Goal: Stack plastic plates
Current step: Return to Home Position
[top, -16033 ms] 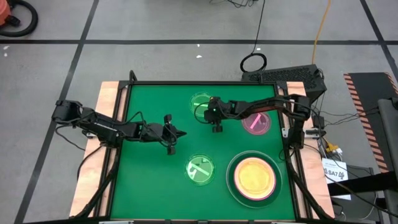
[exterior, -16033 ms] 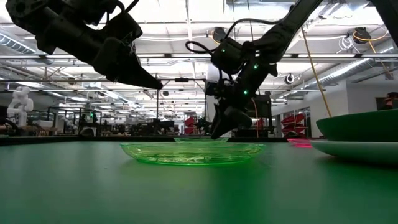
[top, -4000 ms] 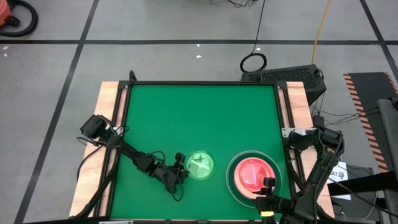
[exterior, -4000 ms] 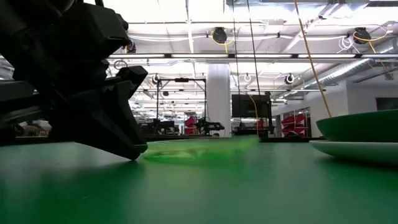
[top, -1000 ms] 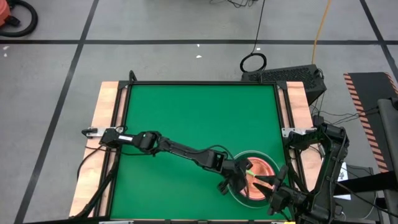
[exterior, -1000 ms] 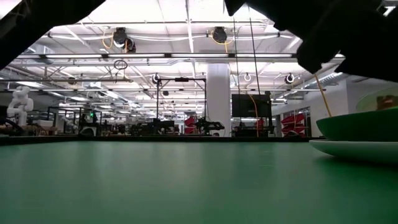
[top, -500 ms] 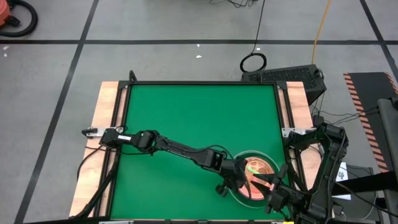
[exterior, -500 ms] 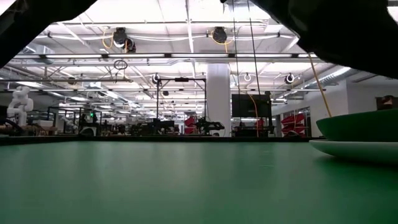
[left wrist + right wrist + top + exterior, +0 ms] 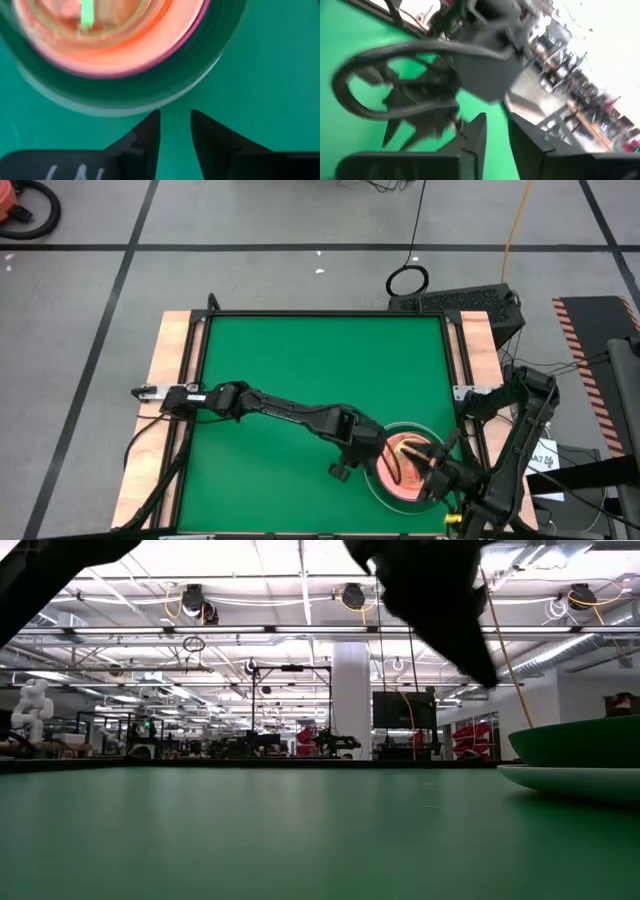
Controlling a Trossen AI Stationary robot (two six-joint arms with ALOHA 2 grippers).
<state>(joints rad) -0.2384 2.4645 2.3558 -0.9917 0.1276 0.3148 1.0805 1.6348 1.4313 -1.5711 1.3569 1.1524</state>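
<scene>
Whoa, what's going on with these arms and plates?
Two robot arms are stacking plastic plates. Every plate in view sits in one stack on the green table, on the right arm's side. The left gripper hangs empty beside the stack; the right gripper is across it, also holding nothing.

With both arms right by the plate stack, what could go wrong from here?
1. The left gripper sits just off the rim of the stack, so a careless swing could nudge or topple it.
2. The right gripper is close by too, facing the left arm; the two might clip each other on the way home.
</scene>
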